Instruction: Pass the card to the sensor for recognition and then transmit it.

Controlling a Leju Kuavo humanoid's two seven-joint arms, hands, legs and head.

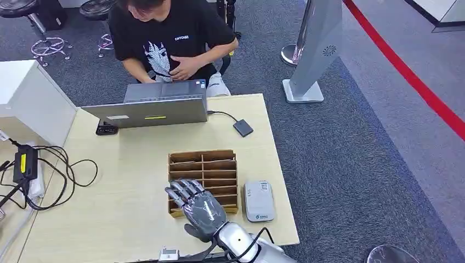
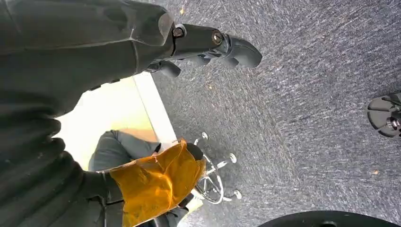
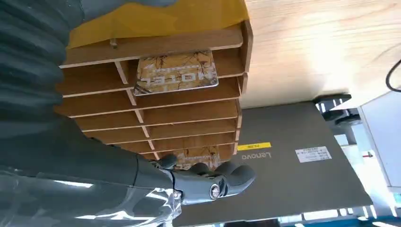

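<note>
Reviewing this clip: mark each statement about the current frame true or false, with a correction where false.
1. The right hand hovers over the wooden card rack. True.
2. A hotel card sits in one rack slot. True.
3. The right hand already holds a card. False: its fingers are spread with nothing in them.
4. The card reader lies left of the rack. False: it lies to the rack's right.
5. The laptop stands between the rack and the seated person. True.

Right hand (image 1: pixel 198 207) palm down, fingers extended and apart, empty; left hand (image 2: pixel 71 52) hanging, fingers loosely extended.
</note>
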